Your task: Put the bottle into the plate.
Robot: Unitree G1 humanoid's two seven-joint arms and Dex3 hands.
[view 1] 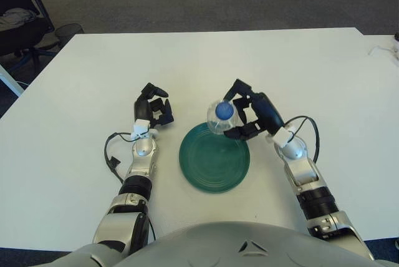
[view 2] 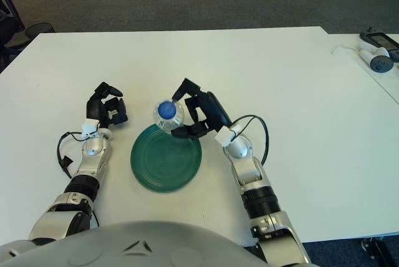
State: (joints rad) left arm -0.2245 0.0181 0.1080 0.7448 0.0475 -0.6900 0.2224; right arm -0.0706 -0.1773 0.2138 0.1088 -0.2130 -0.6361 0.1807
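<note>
A clear plastic bottle (view 1: 221,117) with a blue cap is tipped toward me, held over the far rim of the round green plate (view 1: 214,162). My right hand (view 1: 244,115) is shut on the bottle, its black fingers (view 1: 237,133) wrapped around the bottle's right side. The bottle's lower part is hidden behind its own cap and shoulder. My left hand (view 1: 153,110) shows to the left of the plate with its fingers curled and nothing in them.
The white table (view 1: 81,92) stretches all around the plate. A white cable and a small device (view 2: 377,61) lie at the far right edge. An office chair (view 1: 22,24) and a black bin stand on the floor at the far left.
</note>
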